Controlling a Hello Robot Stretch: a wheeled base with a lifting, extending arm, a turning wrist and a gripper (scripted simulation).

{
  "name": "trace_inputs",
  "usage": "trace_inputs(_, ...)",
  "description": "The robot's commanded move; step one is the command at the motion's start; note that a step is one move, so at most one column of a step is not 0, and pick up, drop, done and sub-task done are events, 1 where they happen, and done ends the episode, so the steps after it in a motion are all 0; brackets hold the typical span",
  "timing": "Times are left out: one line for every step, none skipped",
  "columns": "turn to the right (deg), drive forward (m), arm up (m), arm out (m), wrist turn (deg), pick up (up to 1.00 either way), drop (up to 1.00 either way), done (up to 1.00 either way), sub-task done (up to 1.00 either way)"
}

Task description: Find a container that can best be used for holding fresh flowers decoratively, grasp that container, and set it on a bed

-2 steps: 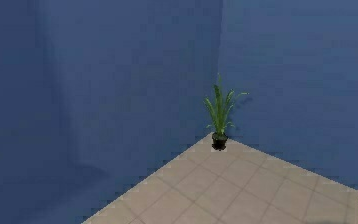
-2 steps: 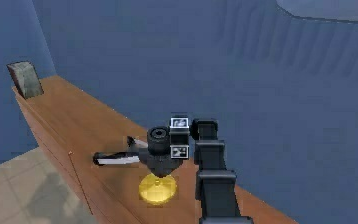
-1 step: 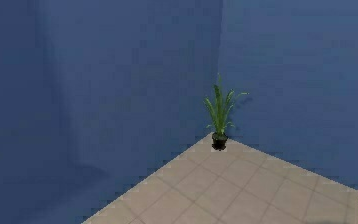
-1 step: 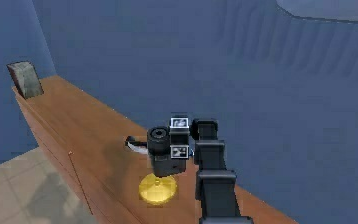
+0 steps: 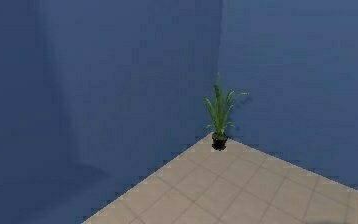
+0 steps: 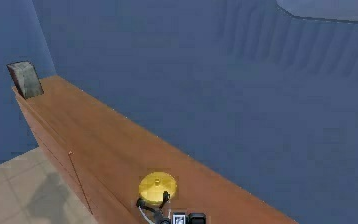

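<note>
Fingers at bottom edge, body cut off, hold unclear; framed thing on counter too small.

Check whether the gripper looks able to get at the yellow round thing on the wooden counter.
Probably yes. The gripper shows right next to the yellow round thing on the wooden counter, with bare wood around it and nothing standing between them. Whether it touches it, I cannot tell.

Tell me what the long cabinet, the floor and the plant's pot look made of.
Cabinet: probably wood, smooth and matte, an even warm brown on top and front.
Floor: tile, matte beige, with a grid of grout lines.
Pot: dark, perhaps plastic or ceramic, but too small to tell.
</note>
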Motion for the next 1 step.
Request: trace_inputs(0.0,0.0,0.0,0.0,0.0,1.0,0.0,0.0,0.0)
